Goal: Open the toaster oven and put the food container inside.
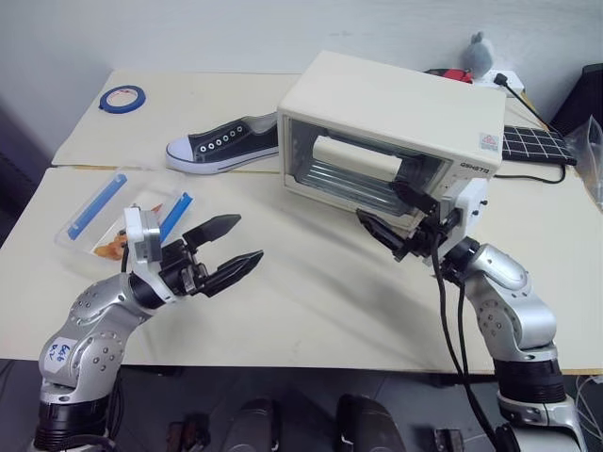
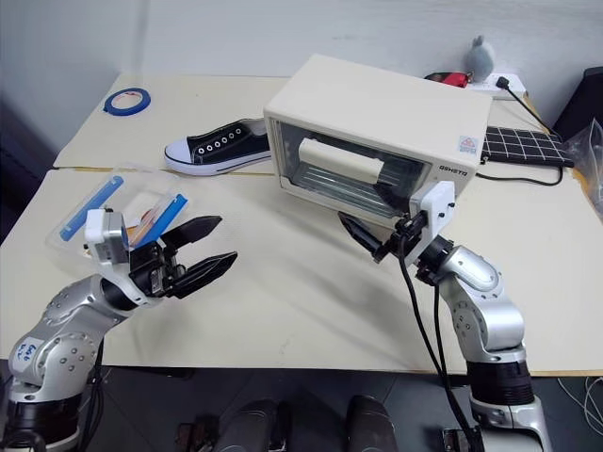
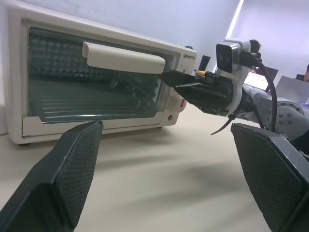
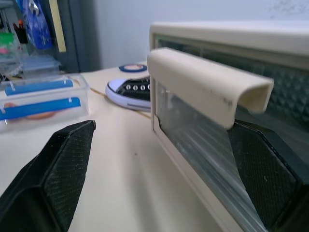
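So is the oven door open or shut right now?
Partly open. The oven's glass door is tilted out from its frame, handle up top; the right hand is near it, open.

Toaster oven (image 1: 396,108) matt cream casing, glossy glass door; food container (image 1: 104,221) clear plastic.

Two silver-grey metal arms of rounded jointed segments, left (image 1: 89,325) and right (image 1: 509,301), each ending in a black two-fingered gripper, left (image 1: 221,250) and right (image 1: 391,218), with mesh-textured pads (image 3: 72,169). White camera housings (image 1: 141,235) sit at the wrists. Black cables (image 1: 452,320) trail at 6 o'clock from the right wrist; a white handwritten label (image 1: 59,353) marks the left arm.
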Motion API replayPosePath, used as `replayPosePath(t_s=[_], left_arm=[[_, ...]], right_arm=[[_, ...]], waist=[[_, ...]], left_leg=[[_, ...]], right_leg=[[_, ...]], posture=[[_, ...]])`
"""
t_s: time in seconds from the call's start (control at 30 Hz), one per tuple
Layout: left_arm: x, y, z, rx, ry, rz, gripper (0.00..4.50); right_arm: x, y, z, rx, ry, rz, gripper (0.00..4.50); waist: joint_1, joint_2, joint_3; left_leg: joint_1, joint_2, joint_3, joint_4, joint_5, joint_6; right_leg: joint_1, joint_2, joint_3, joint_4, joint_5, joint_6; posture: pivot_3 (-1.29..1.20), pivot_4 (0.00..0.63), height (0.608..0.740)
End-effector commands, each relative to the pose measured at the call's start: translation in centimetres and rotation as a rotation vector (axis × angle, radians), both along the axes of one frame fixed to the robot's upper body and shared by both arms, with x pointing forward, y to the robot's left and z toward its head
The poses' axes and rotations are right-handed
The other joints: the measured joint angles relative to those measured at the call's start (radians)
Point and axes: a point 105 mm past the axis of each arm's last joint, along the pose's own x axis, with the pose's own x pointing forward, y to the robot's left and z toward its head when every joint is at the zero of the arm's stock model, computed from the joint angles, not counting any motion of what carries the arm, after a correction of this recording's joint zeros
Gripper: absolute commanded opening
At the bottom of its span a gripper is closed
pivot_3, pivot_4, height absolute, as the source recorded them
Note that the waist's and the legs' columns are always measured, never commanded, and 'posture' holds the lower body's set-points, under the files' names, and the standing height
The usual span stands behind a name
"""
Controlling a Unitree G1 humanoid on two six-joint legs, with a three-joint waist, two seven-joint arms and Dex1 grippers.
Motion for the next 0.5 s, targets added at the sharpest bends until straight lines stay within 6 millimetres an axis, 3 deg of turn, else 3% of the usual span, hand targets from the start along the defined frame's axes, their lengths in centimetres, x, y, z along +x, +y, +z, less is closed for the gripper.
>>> replayPosePath(t_s=[0.03,0.13,0.33,0.5], left_arm=[[-0.1,-0.2,0.2,0.000,-0.015,-0.013,4.50],[0.1,-0.2,0.3,-0.016,-0.007,-0.005,4.50],[1.9,1.0,1.8,-0.056,-0.045,0.058,4.50],[5.7,1.5,4.1,-0.126,-0.148,0.137,3.00]], right_arm=[[-1.1,0.7,1.1,-0.003,-0.072,0.045,4.46],[-2.4,1.7,0.5,-0.036,-0.081,0.109,4.46],[-4.7,2.1,-3.3,-0.252,-0.049,0.205,4.46],[-4.7,1.9,-4.1,-0.285,-0.045,0.203,4.50]], waist=[[0.000,0.000,0.000],[0.000,0.000,0.000],[0.001,0.000,0.000],[0.004,-0.001,0.000]], left_leg=[[0.000,0.000,0.000,0.000,0.000,0.000],[0.000,0.000,0.000,0.000,0.000,0.000],[0.000,0.000,0.000,0.000,0.000,0.000],[0.000,0.000,0.000,0.001,0.000,0.000]], right_leg=[[0.000,0.000,0.000,0.000,0.000,0.000],[0.000,0.000,0.000,0.000,0.000,0.000],[0.000,0.000,0.000,0.000,0.000,0.000],[0.000,0.000,0.000,0.001,0.000,0.000]], posture=[[0.00,0.150,0.740],[0.00,0.150,0.740],[0.00,0.150,0.740],[0.00,0.150,0.740]])
